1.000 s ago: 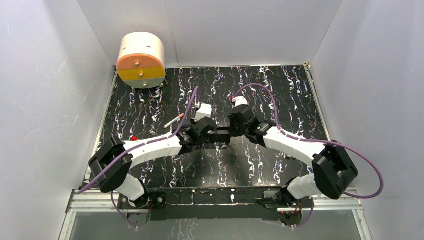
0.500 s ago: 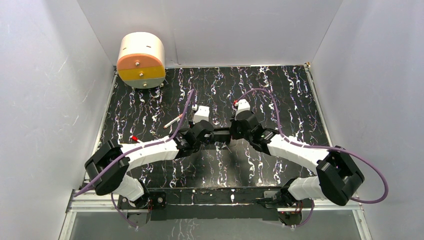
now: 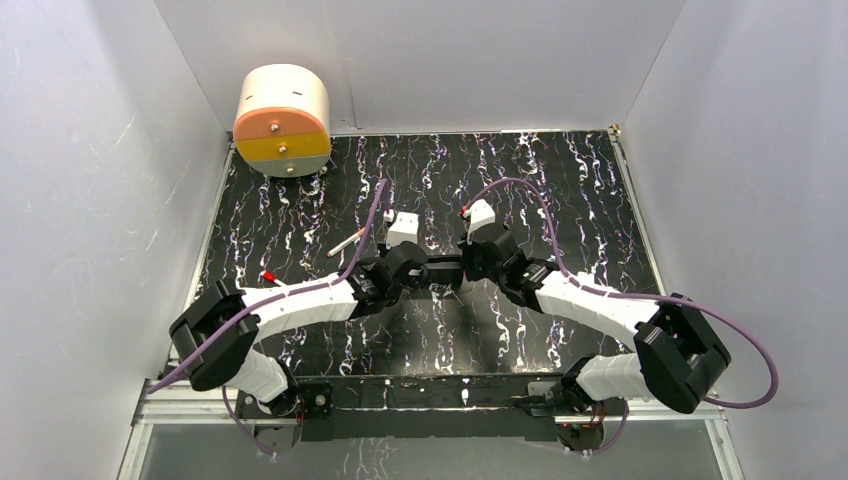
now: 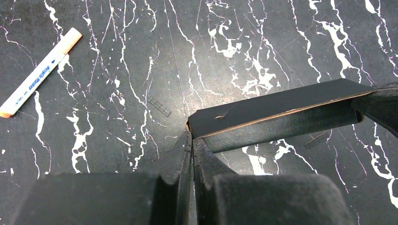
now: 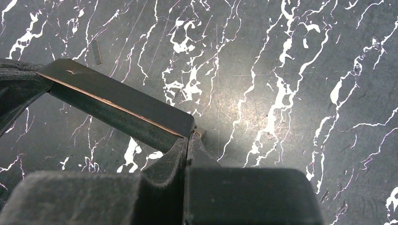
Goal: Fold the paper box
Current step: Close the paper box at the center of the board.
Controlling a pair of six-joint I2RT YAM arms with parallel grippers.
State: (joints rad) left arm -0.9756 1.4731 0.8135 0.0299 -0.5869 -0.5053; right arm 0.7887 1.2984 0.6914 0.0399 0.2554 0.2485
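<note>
Box (image 4: pixel 277 111) hangs over the table (image 3: pixel 560 180), its long axis running straight from left gripper (image 4: pixel 191 140) to right gripper (image 5: pixel 188 139), each clenched on one end, so neither is nearer.

A black worktop (image 3: pixel 560 170) veined with white fills the floor of a plain white enclosure (image 3: pixel 440 60). In its far left corner a cream drum (image 3: pixel 283 120) lies on its side, its round face orange above and yellow below. A white marker pen (image 4: pixel 40 73) with an orange cap lies slantwise on the worktop, well apart from the drum.
</note>
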